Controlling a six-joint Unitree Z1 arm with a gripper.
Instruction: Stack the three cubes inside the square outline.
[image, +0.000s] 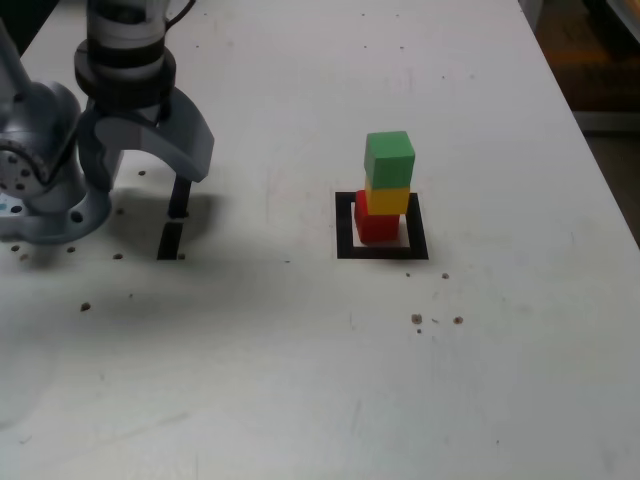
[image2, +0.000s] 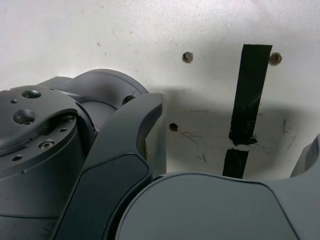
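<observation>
Three cubes are standing in one stack on the white table (image: 300, 380), right of centre in the exterior view. Red cube (image: 377, 224) is sitting at the bottom, inside the square outline (image: 345, 225), resting on its white centre toward the front edge. Yellow cube (image: 388, 198) is sitting on the red one, shifted a bit to the exterior view's right. Green cube (image: 389, 160) is sitting on top of the yellow one, looking roughly upright; top face catching light.

I'm holding my gripper (image: 145, 160) well apart from the stack, over at the exterior view's left, next to my arm base (image: 40, 170). Gripper is pointing down at the table w/ jaws spread wide and nothing btwn them. One finger (image: 190, 135) is showing clearly in the exterior view; the other is showing in front of the base.

Two short black strips of tape (image: 175, 225) are lying end to end under the gripper; in the wrist view they're showing as one long strip (image2: 252, 95) and a shorter piece (image2: 235, 162) w/ a small white gap btwn. Wrist view is also showing a dark finger (image2: 130, 150) close up and small holes (image2: 187, 57) in the table near the tape. Stack isn't showing in the wrist view. A few dark specks (image: 417, 319) are lying in front of the outline.
</observation>
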